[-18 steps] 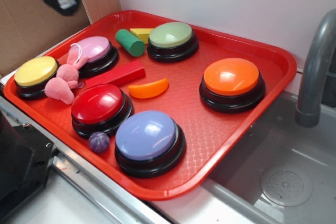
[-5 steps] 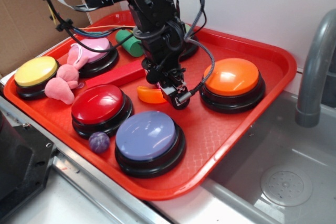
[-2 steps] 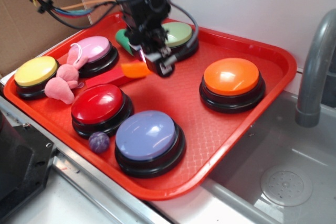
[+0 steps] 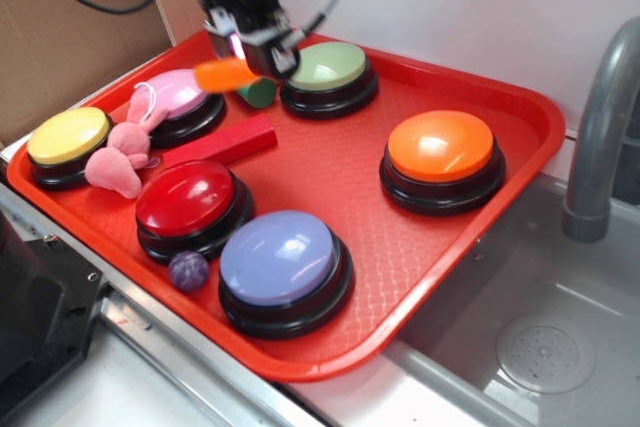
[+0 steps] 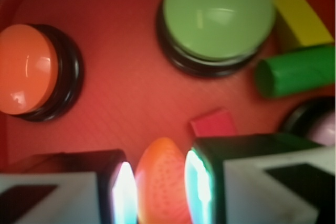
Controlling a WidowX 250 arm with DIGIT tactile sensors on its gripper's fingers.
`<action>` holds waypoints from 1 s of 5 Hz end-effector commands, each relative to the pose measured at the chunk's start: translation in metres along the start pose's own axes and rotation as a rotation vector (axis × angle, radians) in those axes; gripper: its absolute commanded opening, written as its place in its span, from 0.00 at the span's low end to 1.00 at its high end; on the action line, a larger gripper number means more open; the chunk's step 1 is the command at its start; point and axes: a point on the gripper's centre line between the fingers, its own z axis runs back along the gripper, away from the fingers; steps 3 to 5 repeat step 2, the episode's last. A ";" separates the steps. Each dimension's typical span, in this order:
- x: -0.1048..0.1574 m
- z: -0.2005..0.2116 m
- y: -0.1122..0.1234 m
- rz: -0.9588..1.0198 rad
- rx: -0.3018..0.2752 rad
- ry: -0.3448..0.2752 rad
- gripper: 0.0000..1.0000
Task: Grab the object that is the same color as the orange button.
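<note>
We see the gripper [image 4: 240, 55] raised over the back left of the red tray [image 4: 520, 107], its fingers [image 5: 122, 192] clamped on either side of the orange crescent [image 4: 224, 74], which hangs clear of the tray floor. In the wrist view the crescent [image 5: 160, 182] fills the gap between both lit pads. The orange button [image 4: 441, 147] sits well apart toward the tray's right side, near the right rim. Below and just beside the gripper lie the green cylinder [image 4: 258, 92] and the green button [image 4: 327, 67], close against the back rim; the wrist view also shows a yellow block [image 5: 299, 17] behind the cylinder. The pink button [image 4: 180, 94] stands left of the crescent, with a pink plush [image 4: 120, 152] touching it and the yellow button [image 4: 68, 135] near the left corner. A red block [image 4: 220, 142] lies on the floor under the lifted crescent, between the pink button and the red button [image 4: 186, 199]. The purple button [image 4: 278, 259] and a small purple ball [image 4: 188, 270] take up the front edge. The widest bare floor runs through the tray's middle, between the red block and the orange button, and on along the front right corner. Past the right rim we see a grey faucet [image 4: 600, 127] and a sink [image 4: 540, 347]; cardboard [image 4: 60, 47] stands behind the left edge.
</note>
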 end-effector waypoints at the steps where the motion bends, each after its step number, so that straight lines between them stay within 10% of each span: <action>1: 0.008 0.061 0.007 0.032 0.110 -0.112 0.00; 5: 0.005 0.061 0.005 0.013 0.152 -0.076 0.00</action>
